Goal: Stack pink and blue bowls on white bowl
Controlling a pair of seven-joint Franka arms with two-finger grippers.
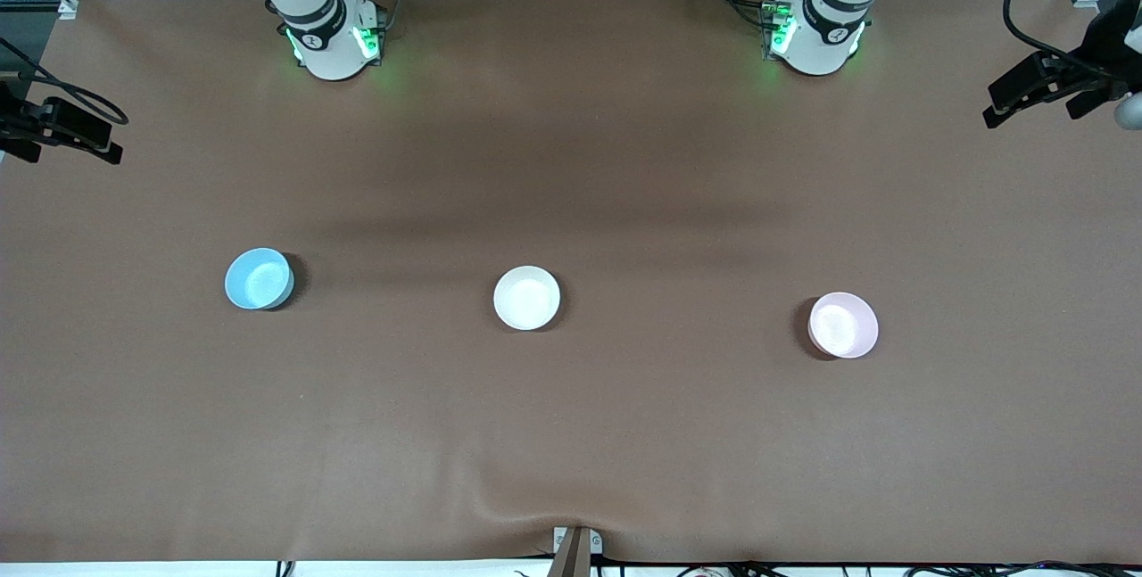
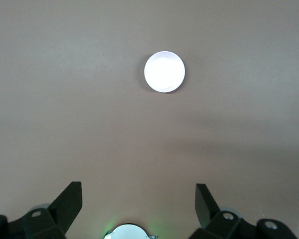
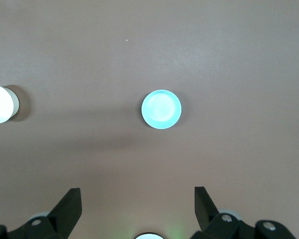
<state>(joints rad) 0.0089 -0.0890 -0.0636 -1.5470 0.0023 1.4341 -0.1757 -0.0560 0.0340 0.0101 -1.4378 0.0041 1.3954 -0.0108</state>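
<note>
Three small bowls stand in a row across the brown table. The blue bowl [image 1: 259, 278] is toward the right arm's end, the white bowl [image 1: 526, 297] in the middle, the pink bowl [image 1: 843, 325] toward the left arm's end. High over the table, my left gripper [image 2: 138, 191] is open and empty, with the pink bowl [image 2: 164, 71] far below it. My right gripper [image 3: 137, 194] is likewise open and empty, high above the blue bowl [image 3: 161, 109]; the white bowl [image 3: 0, 103] shows at that view's edge. Both grippers appear in the front view.
Both arm bases [image 1: 332, 37] [image 1: 816, 33] stand at the table's back edge. Black grippers reach in at each end. A clamp [image 1: 575, 548] sits at the near edge, where the table cover [image 1: 571, 434] wrinkles.
</note>
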